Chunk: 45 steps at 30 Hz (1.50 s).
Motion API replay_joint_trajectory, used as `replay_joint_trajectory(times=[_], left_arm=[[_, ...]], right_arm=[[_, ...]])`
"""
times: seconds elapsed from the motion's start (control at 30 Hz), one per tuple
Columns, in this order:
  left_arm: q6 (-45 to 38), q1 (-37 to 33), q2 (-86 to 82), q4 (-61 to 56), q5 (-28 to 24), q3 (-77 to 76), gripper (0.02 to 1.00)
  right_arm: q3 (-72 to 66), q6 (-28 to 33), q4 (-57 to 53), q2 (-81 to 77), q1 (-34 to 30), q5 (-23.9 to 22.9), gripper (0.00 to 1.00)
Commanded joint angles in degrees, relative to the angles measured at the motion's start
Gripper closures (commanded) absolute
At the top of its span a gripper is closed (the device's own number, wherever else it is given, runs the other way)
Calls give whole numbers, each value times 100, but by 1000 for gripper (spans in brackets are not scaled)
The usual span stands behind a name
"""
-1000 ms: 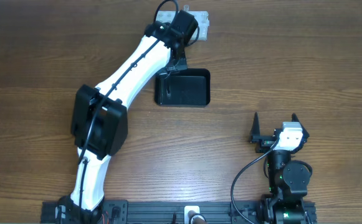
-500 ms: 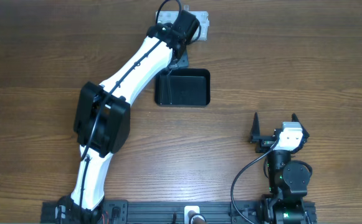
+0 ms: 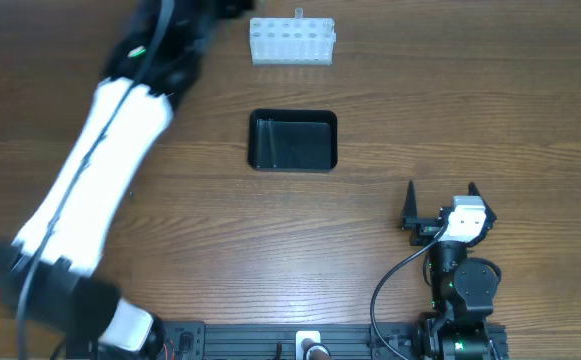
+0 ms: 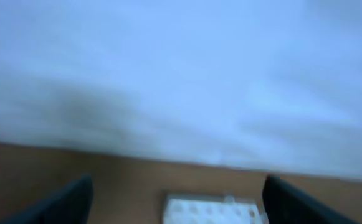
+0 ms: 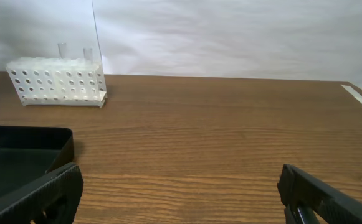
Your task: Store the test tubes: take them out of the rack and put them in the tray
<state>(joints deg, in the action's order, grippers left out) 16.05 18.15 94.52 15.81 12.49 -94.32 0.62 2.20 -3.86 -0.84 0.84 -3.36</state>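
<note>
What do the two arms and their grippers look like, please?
The left arm has white shells with black joints and a black cable along it. The right arm is black with a white wrist block, a looping black cable and green lights. Both have dark fingers.

Free gap between rack (image 3: 290,50) and tray (image 3: 333,140)

Rack (image 3: 292,41) white perforated plastic; tray (image 3: 293,141) glossy black plastic; table (image 3: 470,100) smooth wood grain.

White perforated rack (image 3: 292,41) upright at far side, clear tubes (image 5: 61,51) standing inside; black tray (image 3: 305,145) nearer, apart.
</note>
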Motion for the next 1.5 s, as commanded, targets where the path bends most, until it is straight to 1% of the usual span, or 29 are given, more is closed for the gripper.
replay_joint_trajectory(times=[0.03,0.1,0.2,0.43,0.53,0.6,0.7,0.87,1.0,1.1,1.4,1.5], left_arm=[[-542,-575,-1241,-597,-664,1650,134],[-540,-868,-1862,-817,-828,2430,123],[-540,-1224,-2782,-1167,-907,3652,115],[-538,-1746,-4819,-1875,-1067,6037,104],[-538,-1899,-5622,-2098,-1134,6793,97],[-538,-1996,-6277,-2166,-1211,7353,60],[-535,-2020,-6946,-2166,-1318,7838,20],[-538,-2020,-7925,-2341,-1537,8570,20],[-544,-2020,-8428,-2334,-1554,8992,18],[-868,-2020,-8708,-2334,-1720,9304,20],[-1119,-2020,-9394,-1228,-1759,9398,18],[-1117,-2020,-9436,-1161,-1740,9398,18]], right_arm=[[-33,24,-17,55,-28,28,9],[-33,24,-17,55,-28,31,7],[-35,24,-17,55,-28,31,9],[-35,24,-17,55,-28,31,9],[-35,24,-17,55,-28,31,7],[-35,24,-17,55,-28,31,7],[-33,24,-17,55,-28,28,7],[-33,24,-17,55,-28,31,7],[-35,22,-17,55,-28,31,9],[-33,24,-17,55,-28,31,7],[-35,24,-17,55,-28,31,9],[-33,24,-17,55,-28,31,7]])
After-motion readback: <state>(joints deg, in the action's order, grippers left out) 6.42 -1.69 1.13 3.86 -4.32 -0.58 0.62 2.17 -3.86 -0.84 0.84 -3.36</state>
